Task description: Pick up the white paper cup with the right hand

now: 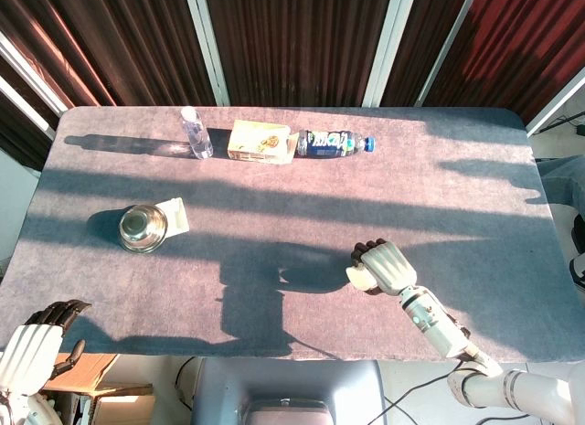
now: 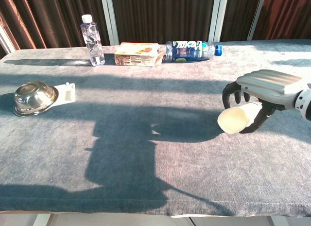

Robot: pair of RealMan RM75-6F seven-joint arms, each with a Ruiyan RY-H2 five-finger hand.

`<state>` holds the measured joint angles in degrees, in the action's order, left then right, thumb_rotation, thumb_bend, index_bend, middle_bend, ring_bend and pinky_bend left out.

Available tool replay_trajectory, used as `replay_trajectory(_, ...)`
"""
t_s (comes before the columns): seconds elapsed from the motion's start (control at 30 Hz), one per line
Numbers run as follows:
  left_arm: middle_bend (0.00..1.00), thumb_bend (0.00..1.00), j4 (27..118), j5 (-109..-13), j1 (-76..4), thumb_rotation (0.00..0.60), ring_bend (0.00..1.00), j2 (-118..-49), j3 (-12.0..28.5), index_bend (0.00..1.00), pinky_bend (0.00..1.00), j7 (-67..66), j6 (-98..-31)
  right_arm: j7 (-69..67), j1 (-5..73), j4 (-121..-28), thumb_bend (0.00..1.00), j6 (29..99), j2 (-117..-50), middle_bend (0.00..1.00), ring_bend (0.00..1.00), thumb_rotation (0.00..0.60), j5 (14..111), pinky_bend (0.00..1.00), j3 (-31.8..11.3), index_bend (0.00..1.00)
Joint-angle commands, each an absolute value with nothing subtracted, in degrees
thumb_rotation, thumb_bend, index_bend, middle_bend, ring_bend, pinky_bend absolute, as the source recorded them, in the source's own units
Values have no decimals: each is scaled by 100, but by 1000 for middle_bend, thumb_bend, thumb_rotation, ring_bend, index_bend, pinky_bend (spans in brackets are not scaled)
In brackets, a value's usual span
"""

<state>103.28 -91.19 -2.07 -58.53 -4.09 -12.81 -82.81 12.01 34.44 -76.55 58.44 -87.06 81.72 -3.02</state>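
Table (image 1: 457,169): grey felt-like top, striped with sunlight and long shadows, spanning both views.

Right hand (image 1: 388,266): near the front edge, right of centre, palm down, draped over the paper cup; in the chest view (image 2: 266,87) dark fingers (image 2: 227,92) curled down the far side, thumb hooked under the near side. Closed around the cup.

Left hand (image 1: 27,347): off the table's front left corner, seen only in the head view, touching nothing; fingers bent inward, cannot tell whether spread or closed.

Blue-labelled bottle (image 1: 331,143): lying on its side along the back edge, blue cap to the right, just beside the box.

Box (image 1: 260,141): flat, cream, between the 2 bottles.

Clear bottle (image 1: 196,132): upright, white cap, left of the box.

Metal bowl (image 1: 143,228): upside down, left side of the table, touching a small white object (image 1: 175,215).

Paper cup (image 2: 235,119): white, tipped on its side, open mouth facing left and toward the front, held in the right hand; whether clear of the tabletop cannot be told.
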Motion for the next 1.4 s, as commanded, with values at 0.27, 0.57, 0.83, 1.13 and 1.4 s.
replay_trajectory(0.27, 239, 407, 10338, -9090, -217, 600, 237, -5848, -408, 260, 361, -1284, -8253, -4238, 3489, -6915, 267, 6364, -8835, 467, 449, 600, 9355, 533, 71, 627)
replay_trajectory(0.57, 238, 406, 10335, -9096, -214, 600, 237, -5862, -405, 260, 362, -1315, -8268, -5899, 3693, -6396, 267, 6297, -8823, 460, 376, 600, 9762, 476, 432, 534)
replay_trajectory(0.83, 238, 406, 10337, -9090, -205, 600, 237, -5856, -404, 260, 361, -1298, -8286, -6663, 3753, -5758, 267, 6423, -8871, 387, 299, 600, 10090, 396, 823, 487)
replay_trajectory(1.13, 238, 407, 10351, -9086, -213, 600, 237, -5857, -413, 260, 361, -1327, -8259, -6424, 3684, -5710, 267, 6663, -8769, 313, 208, 600, 10070, 306, 865, 461)
replay_trajectory(1.4, 238, 407, 10362, -9103, -216, 600, 237, -5841, -430, 260, 362, -1307, -8247, -5856, 3646, -6285, 267, 7030, -8186, 50, 0, 600, 10259, 44, 974, 66)
